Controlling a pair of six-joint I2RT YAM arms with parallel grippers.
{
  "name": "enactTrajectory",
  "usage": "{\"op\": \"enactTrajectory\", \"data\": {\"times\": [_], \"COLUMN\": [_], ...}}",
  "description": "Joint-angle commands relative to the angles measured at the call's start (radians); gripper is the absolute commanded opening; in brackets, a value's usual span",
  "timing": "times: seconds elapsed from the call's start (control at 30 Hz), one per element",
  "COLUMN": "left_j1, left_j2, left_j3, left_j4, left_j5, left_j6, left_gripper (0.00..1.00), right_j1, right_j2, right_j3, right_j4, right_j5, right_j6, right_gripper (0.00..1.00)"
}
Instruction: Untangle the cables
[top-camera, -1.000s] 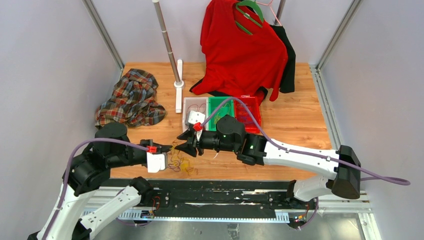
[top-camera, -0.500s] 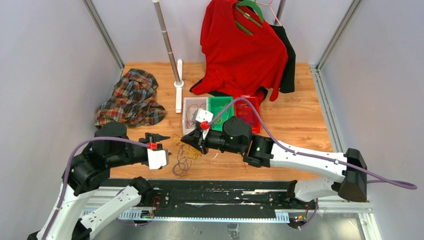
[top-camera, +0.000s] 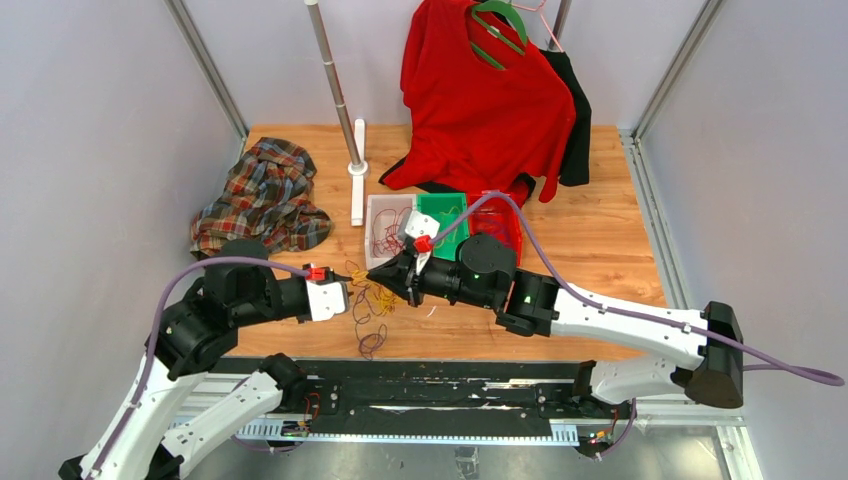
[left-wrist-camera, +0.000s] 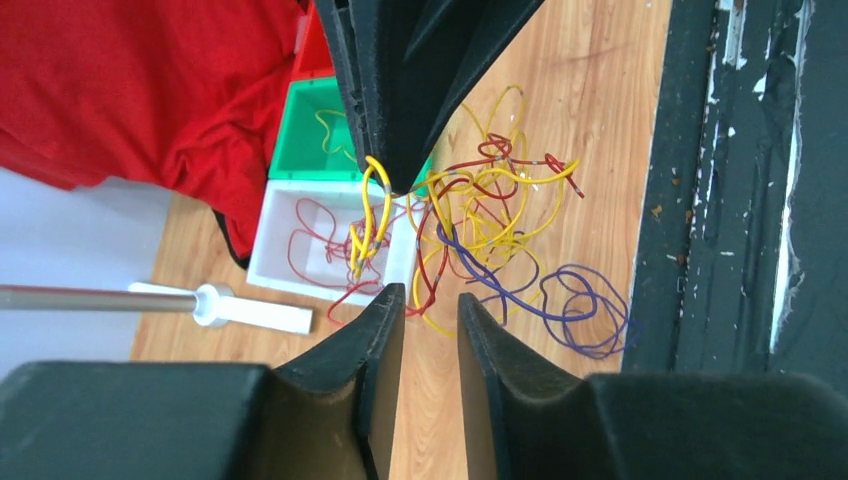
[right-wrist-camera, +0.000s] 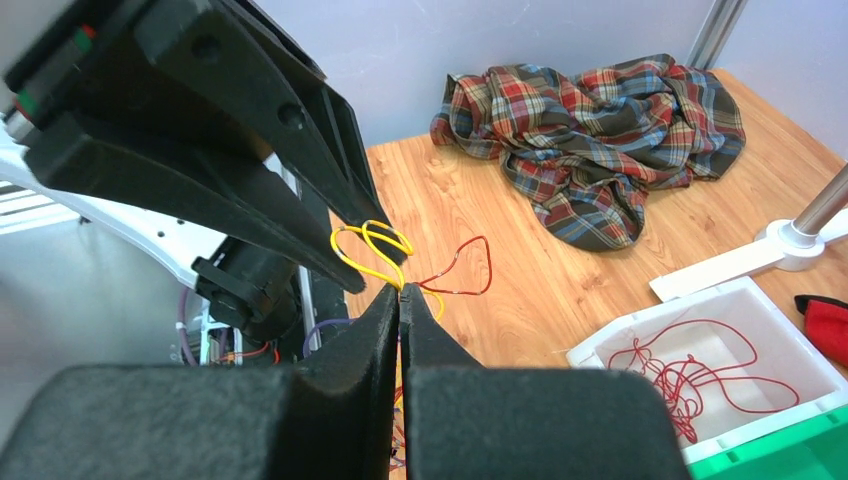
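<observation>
Pinching a yellow cable (right-wrist-camera: 372, 245) above the clump of cables (top-camera: 368, 305) hanging in the air below it, the right gripper (right-wrist-camera: 400, 295) is facing the empty, slightly parted left gripper (left-wrist-camera: 430, 295); a pull could tighten knots or drag the clump along.

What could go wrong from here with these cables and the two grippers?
The right gripper pinches a yellow cable that looks caught in the clump, so pulling may drag everything or tighten knots. The left gripper sits very near its fingers, risking a collision. The purple cable lies near the table edge and might slip off.
</observation>
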Motion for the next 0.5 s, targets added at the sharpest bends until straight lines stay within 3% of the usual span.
{"op": "enactTrajectory", "data": {"times": [0.0,0.47], "left_j1": [0.0,0.0], "left_j2": [0.003,0.02], "left_j3": [-0.023,-0.093], "left_j4": [0.105,0.227], "left_j5": [0.073,0.13], "left_j6": [0.011,-0.01], "left_gripper": [0.29,0.31], "right_j1": [-0.013,-0.035], "right_j2": [-0.036,-0.029], "right_j3": [-0.004,0.005], "right_j4": [0.055,0.158], "right_j5": [-0.032,-0.113], "right_j6": [0.063,0.19], "right_gripper": [0.01,0.01]}}
